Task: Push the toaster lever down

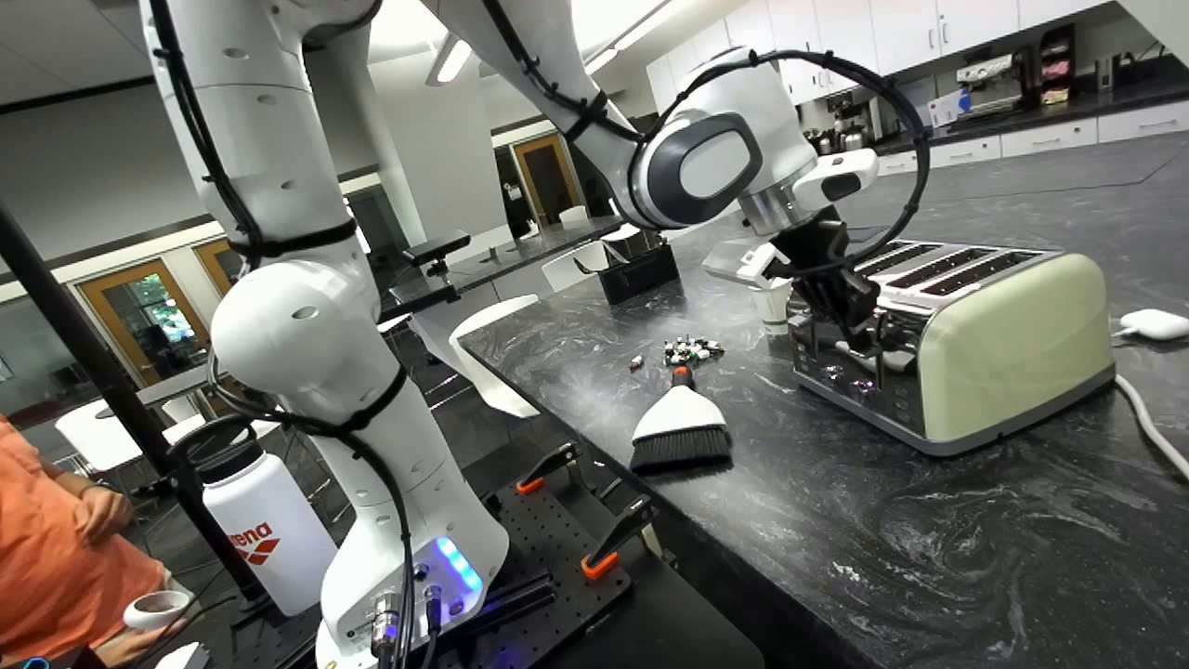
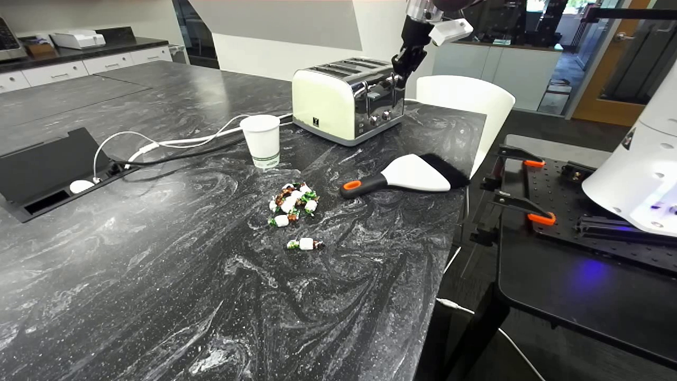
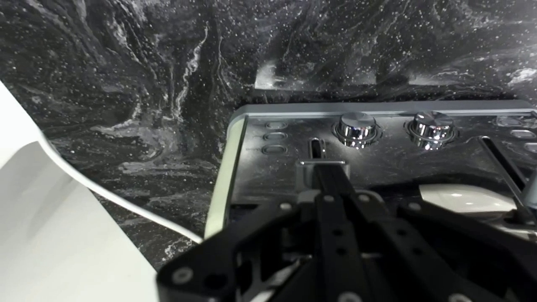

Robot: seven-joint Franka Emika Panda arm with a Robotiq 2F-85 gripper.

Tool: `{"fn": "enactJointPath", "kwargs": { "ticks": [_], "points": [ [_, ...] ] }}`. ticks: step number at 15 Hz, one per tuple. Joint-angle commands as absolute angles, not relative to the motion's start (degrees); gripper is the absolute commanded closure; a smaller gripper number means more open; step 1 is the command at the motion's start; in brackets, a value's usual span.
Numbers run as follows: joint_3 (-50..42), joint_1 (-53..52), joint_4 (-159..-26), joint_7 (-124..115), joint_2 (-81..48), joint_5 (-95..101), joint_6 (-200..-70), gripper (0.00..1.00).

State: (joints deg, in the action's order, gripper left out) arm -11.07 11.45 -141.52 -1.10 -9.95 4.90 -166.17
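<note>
The wide pale cream-green toaster (image 1: 1022,344) stands on the dark counter, with a chrome slotted top and chrome end face. It also shows in an exterior view (image 2: 322,103) and in the wrist view (image 3: 268,176). My gripper (image 3: 331,167) is shut, its fingers together and nothing seen between them. The fingertips overlap a grey lever (image 3: 302,176) on the chrome face; I cannot tell whether they press on it. Part of the lever's slot shows between it and the toaster's base. In both exterior views the gripper (image 1: 864,339) (image 2: 400,79) is at the chrome face.
A second lever slot (image 3: 501,163) and two chrome knobs (image 3: 358,126) are on the same face. A white brush (image 2: 418,173), a paper cup (image 2: 262,140) and wrapped candies (image 2: 293,200) lie or stand nearby. A white cable (image 1: 1147,418) runs beside the toaster. A white chair (image 2: 465,106) stands at the counter edge.
</note>
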Motion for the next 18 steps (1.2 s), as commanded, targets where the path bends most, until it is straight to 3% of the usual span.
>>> {"fn": "enactJointPath", "kwargs": {
  "ticks": [1,8,18],
  "points": [
    [-10.1,13.1,-140.2,3.0,-13.0,0.9,-168.2,1.0],
    [-3.1,19.3,-136.7,13.9,-19.2,-12.2,-169.2,1.0],
    [-2.5,20.2,-134.3,13.6,-25.1,-11.2,-169.8,1.0]
  ]
}}
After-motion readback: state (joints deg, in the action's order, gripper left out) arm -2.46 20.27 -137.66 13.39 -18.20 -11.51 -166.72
